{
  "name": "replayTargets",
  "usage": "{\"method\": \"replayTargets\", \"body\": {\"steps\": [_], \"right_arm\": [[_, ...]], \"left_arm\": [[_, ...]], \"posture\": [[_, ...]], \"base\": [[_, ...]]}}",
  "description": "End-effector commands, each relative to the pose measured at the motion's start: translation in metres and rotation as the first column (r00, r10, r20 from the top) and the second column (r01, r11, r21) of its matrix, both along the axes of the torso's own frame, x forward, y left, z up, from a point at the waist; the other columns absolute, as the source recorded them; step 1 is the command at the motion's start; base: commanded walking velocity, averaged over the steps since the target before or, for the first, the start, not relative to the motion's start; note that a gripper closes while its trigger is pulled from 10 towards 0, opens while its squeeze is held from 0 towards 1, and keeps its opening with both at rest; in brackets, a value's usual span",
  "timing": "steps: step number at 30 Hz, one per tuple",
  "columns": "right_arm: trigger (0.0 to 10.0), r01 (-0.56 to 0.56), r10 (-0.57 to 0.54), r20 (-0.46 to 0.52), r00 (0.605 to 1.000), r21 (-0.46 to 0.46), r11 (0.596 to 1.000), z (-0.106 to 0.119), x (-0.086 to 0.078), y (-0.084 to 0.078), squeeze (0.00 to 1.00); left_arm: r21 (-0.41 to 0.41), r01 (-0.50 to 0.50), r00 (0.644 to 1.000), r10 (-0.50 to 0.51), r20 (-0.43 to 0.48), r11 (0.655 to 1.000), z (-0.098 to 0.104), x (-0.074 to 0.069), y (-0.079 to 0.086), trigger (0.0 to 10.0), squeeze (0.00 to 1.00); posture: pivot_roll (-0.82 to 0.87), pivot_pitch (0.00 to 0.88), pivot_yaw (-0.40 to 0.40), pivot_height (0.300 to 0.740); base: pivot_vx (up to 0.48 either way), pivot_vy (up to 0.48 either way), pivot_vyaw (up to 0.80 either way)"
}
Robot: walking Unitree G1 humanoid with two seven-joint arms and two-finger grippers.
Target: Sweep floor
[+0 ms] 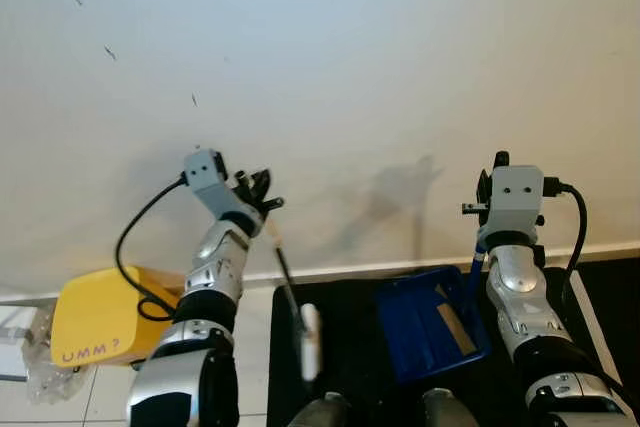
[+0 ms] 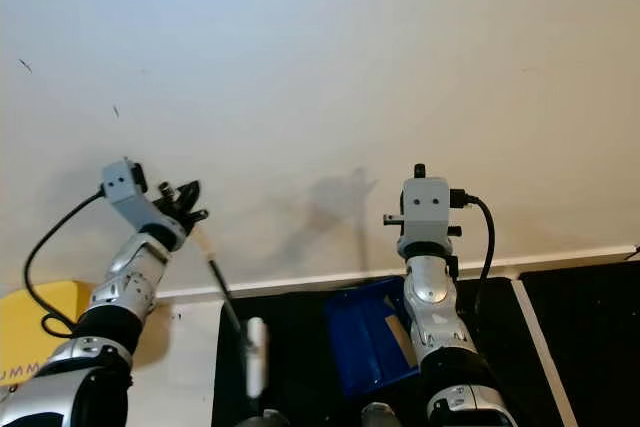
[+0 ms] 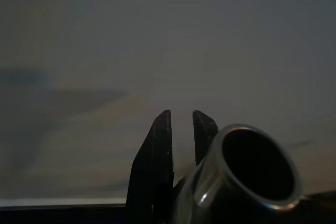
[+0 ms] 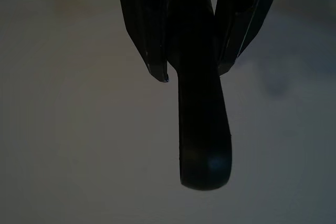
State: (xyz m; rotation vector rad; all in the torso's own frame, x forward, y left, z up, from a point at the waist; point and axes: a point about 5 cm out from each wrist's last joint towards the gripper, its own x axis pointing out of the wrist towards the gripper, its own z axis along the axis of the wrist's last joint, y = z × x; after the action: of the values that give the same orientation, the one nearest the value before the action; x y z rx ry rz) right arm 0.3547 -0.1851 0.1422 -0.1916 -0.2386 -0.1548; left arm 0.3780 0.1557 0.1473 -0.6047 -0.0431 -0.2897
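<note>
I face a white wall with both arms raised. My left gripper (image 1: 256, 193) is shut on the thin black broom handle (image 1: 288, 282), which slants down to a white part (image 1: 311, 339) near the floor. In the left wrist view the two fingers (image 3: 157, 156) stand close together beside the handle's hollow metal end (image 3: 257, 170). My right gripper (image 4: 191, 74) is shut on the dark handle (image 4: 199, 124) of the blue dustpan (image 1: 430, 325). The pan hangs low over the black floor mat (image 1: 350, 347), with a brown scrap in it.
A yellow object (image 1: 95, 322) lettered "UMM?" lies at the lower left, with clear plastic (image 1: 40, 372) beside it. A white baseboard (image 1: 380, 269) runs along the wall (image 1: 330, 67). A white stripe (image 1: 595, 322) crosses the mat at right. Pale tiles (image 1: 255, 367) lie left of the mat.
</note>
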Motion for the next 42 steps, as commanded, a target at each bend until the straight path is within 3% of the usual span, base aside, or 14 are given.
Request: {"method": "replayTargets", "body": {"steps": [1, 4, 8, 11, 13, 14, 17, 22, 26, 33, 37, 38, 40, 42], "right_arm": [[10.0, -0.023, 0.024, -0.089, 0.996, 0.01, 1.0, -0.021, -0.004, 0.006, 0.0], [10.0, -0.022, 0.024, -0.092, 0.995, 0.021, 1.0, -0.021, -0.003, 0.007, 0.0], [10.0, -0.021, 0.023, -0.095, 0.995, 0.029, 0.999, -0.022, -0.003, 0.007, 0.0], [10.0, -0.019, 0.022, -0.097, 0.995, 0.033, 0.999, -0.022, -0.003, 0.007, 0.0], [10.0, -0.018, 0.022, -0.098, 0.995, 0.035, 0.999, -0.023, -0.003, 0.007, 0.0], [10.0, -0.018, 0.022, -0.098, 0.995, 0.036, 0.999, -0.023, -0.003, 0.007, 0.0], [10.0, -0.019, 0.022, -0.098, 0.995, 0.036, 0.999, -0.023, -0.003, 0.007, 0.0], [10.0, -0.017, 0.02, -0.098, 0.995, 0.034, 0.999, -0.024, -0.004, 0.006, 0.0], [10.0, -0.014, 0.017, -0.096, 0.995, 0.028, 1.0, -0.024, -0.004, 0.003, 0.0], [10.0, -0.014, 0.017, -0.094, 0.995, 0.023, 1.0, -0.022, -0.002, 0.005, 0.0], [10.0, -0.016, 0.018, -0.091, 0.996, 0.019, 1.0, -0.022, -0.002, 0.006, 0.0], [10.0, -0.016, 0.018, -0.091, 0.996, 0.019, 1.0, -0.022, -0.002, 0.006, 0.0], [10.0, -0.018, 0.019, -0.092, 0.996, 0.017, 1.0, -0.022, -0.002, 0.007, 0.0], [10.0, -0.018, 0.019, -0.092, 0.996, 0.016, 1.0, -0.022, -0.003, 0.007, 0.0]], "left_arm": [[-0.16, 0.089, 0.996, -0.089, 0.006, 0.983, -0.007, -0.007, -0.019, 10.0, 0.25], [-0.202, 0.174, 0.985, -0.17, 0.035, 0.964, 0.0, -0.015, -0.033, 10.0, 0.24], [-0.236, 0.261, 0.965, -0.249, 0.08, 0.936, 0.017, -0.026, -0.04, 10.0, 0.23], [-0.213, 0.328, 0.944, -0.309, 0.117, 0.921, 0.029, -0.036, -0.041, 10.0, 0.22], [-0.169, 0.331, 0.941, -0.311, 0.134, 0.928, 0.039, -0.039, -0.034, 10.0, 0.22], [-0.125, 0.288, 0.951, -0.268, 0.152, 0.95, 0.048, -0.037, -0.018, 10.0, 0.22], [-0.11, 0.271, 0.954, -0.252, 0.161, 0.956, 0.052, -0.037, -0.011, 10.0, 0.22], [-0.01, 0.126, 0.975, -0.122, 0.186, 0.992, 0.072, -0.035, 0.029, 10.0, 0.22], [0.116, 0.003, 0.981, -0.026, 0.192, 0.993, 0.076, -0.034, 0.045, 10.0, 0.23], [0.208, -0.071, 0.984, 0.034, 0.177, 0.975, 0.064, -0.023, 0.035, 10.0, 0.23], [0.276, -0.125, 0.985, 0.087, 0.149, 0.953, 0.043, -0.011, 0.019, 10.0, 0.24], [0.276, -0.125, 0.985, 0.087, 0.149, 0.953, 0.043, -0.011, 0.019, 10.0, 0.24], [0.264, -0.147, 0.986, 0.121, 0.114, 0.953, 0.031, -0.003, 0.004, 10.0, 0.24], [0.199, -0.159, 0.987, 0.152, 0.054, 0.967, 0.022, 0.003, -0.008, 10.0, 0.25]], "posture": [[0.02, 0.365, 0.136, 0.74], [0.03, 0.361, 0.137, 0.74], [0.04, 0.353, 0.144, 0.74], [0.05, 0.349, 0.148, 0.74], [0.05, 0.349, 0.148, 0.74], [0.05, 0.343, 0.152, 0.74], [0.05, 0.343, 0.152, 0.74], [0.05, 0.331, 0.154, 0.74], [0.05, 0.326, 0.153, 0.74], [0.04, 0.342, 0.149, 0.74], [0.03, 0.348, 0.144, 0.74], [0.03, 0.348, 0.144, 0.74], [0.02, 0.351, 0.144, 0.74], [0.01, 0.354, 0.147, 0.74]], "base": [[0.0, 0.0, 0.0], [0.0, 0.0, 0.0], [0.0, 0.0, 0.0], [0.0, 0.0, 0.0], [0.0, 0.0, 0.0], [0.0, 0.0, 0.0], [0.0, 0.0, 0.0], [0.0, 0.0, 0.0], [0.0, 0.0, 0.0], [0.0, 0.0, 0.0], [0.0, 0.0, 0.0], [0.0, 0.0, 0.0], [0.0, 0.0, 0.0], [0.0, 0.0, 0.0]]}}
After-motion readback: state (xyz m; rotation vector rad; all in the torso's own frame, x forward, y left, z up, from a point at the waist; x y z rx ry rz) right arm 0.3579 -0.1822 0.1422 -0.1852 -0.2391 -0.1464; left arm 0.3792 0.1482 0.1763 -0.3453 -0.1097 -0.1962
